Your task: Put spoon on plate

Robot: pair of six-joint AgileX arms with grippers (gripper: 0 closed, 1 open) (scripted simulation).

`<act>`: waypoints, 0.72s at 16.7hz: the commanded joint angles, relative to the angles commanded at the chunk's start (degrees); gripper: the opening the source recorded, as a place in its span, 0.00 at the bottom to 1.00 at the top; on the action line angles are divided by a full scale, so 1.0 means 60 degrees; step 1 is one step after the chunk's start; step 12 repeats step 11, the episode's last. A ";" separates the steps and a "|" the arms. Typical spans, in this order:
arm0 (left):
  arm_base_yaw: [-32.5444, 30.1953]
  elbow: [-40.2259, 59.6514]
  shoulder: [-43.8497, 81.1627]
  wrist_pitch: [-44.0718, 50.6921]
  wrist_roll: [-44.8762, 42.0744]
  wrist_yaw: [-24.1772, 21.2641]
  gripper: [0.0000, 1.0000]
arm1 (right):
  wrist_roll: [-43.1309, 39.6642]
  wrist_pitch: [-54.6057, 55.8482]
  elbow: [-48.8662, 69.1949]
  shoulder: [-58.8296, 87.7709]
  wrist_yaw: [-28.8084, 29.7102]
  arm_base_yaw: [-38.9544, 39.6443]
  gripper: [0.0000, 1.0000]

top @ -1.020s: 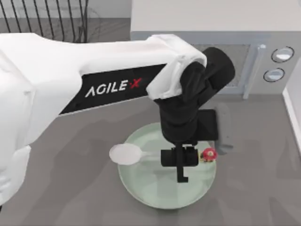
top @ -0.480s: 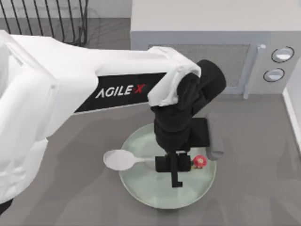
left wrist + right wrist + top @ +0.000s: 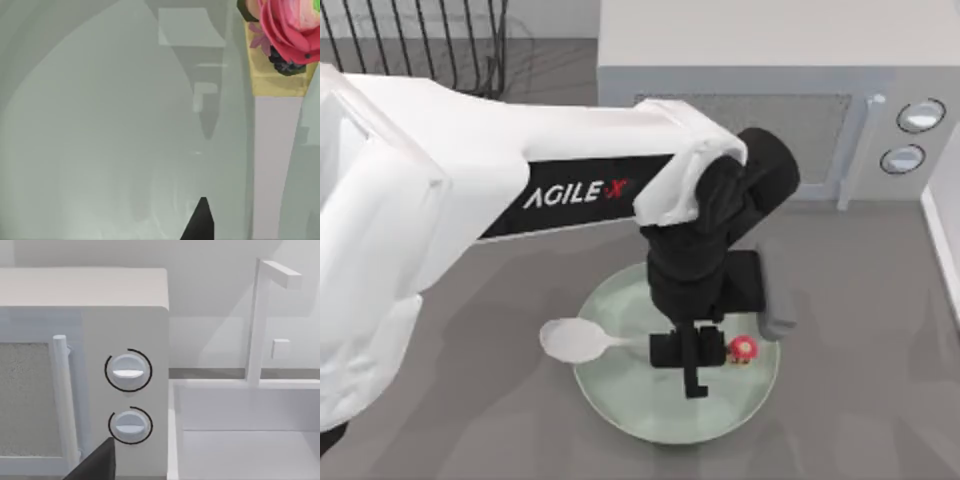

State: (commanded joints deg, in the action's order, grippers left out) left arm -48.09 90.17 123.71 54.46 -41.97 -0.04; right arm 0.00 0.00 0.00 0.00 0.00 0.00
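The pale green plate [image 3: 650, 405] lies at the table's middle front. The white spoon [image 3: 572, 340] rests across it. Its bowl overhangs the plate's left rim and its red flower decoration [image 3: 742, 347] sits inside the right part. My left gripper [image 3: 692, 365] hovers low over the handle, open. In the left wrist view, the handle [image 3: 277, 165] and flower [image 3: 290, 30] lie on the plate [image 3: 100, 150], a gap apart from one dark fingertip [image 3: 201, 222]. A fingertip [image 3: 97, 462] of my parked right gripper, open, shows in the right wrist view.
A white microwave [image 3: 760, 110] with two dials [image 3: 920, 115] stands right behind the plate. A black wire rack [image 3: 420, 40] is at the back left. A white frame [image 3: 260, 330] and basin stand to the right of the microwave [image 3: 125, 315].
The left gripper came down and leftward, carrying the spoon onto the plate. In the last half second the arm held still and the flower settled slightly lower.
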 joint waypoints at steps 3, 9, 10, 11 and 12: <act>0.0000 0.0000 0.0000 0.0000 0.0000 0.0000 0.83 | 0.0000 0.0000 0.0000 0.0000 0.0000 0.0000 1.00; 0.0000 0.0000 0.0000 0.0000 0.0000 0.0000 1.00 | 0.0000 0.0000 0.0000 0.0000 0.0000 0.0000 1.00; 0.0000 0.0000 0.0000 0.0000 0.0000 0.0000 1.00 | 0.0000 0.0000 0.0000 0.0000 0.0000 0.0000 1.00; 0.0000 0.0000 0.0000 0.0000 0.0000 0.0000 1.00 | 0.0000 0.0000 0.0000 0.0000 0.0000 0.0000 1.00; 0.0000 0.0000 0.0000 0.0000 0.0000 0.0000 1.00 | 0.0000 0.0000 0.0000 0.0000 0.0000 0.0000 1.00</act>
